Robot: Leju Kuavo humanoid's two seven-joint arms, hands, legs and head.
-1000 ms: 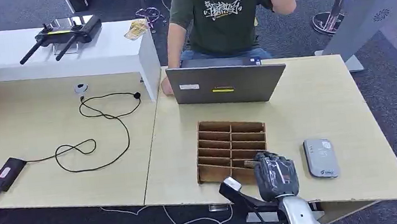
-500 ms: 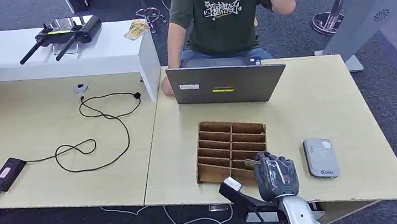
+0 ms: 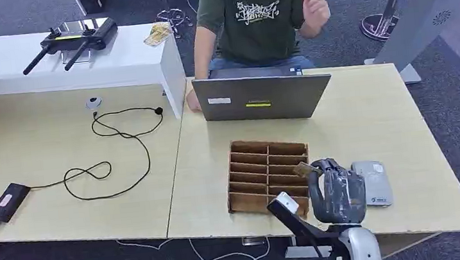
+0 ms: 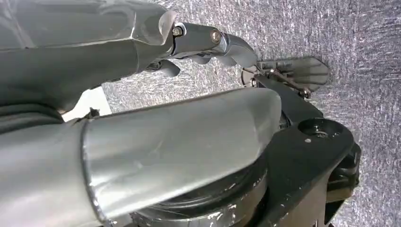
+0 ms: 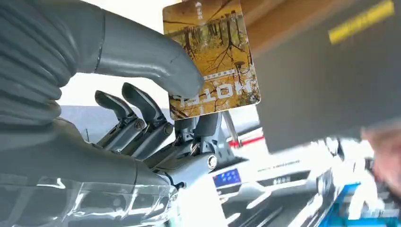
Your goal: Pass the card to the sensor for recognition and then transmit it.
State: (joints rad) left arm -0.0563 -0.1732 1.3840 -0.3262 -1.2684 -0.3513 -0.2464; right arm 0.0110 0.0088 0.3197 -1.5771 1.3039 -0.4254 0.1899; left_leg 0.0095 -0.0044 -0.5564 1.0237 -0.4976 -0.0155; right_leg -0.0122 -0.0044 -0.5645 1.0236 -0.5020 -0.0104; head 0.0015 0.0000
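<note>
My right hand [image 3: 335, 190] is raised above the table's front edge, between the wooden card rack [image 3: 269, 174] and the grey sensor [image 3: 372, 183]. It pinches a yellow hotel card [image 5: 211, 56] between thumb and fingers; the card's edge [image 3: 306, 168] pokes out toward the rack. In the right wrist view the card bears a yellow tree picture and the word HOTEL. The sensor lies flat on the table just right of my hand. The left wrist view looks down at grey carpet and dark body parts, with the left hand's fingers [image 4: 208, 42] against the carpet, their state unclear.
A person in a dark green shirt [image 3: 257, 17] sits behind an open grey laptop [image 3: 261, 97] at the table's far edge. A black cable [image 3: 120, 151] and a power brick [image 3: 8, 202] lie on the left table. A white shelf [image 3: 65, 57] holds a black remote controller.
My right hand has lifted out of the rack with the card and shifted right toward the sensor. The person's raised hand has come down from the head.
</note>
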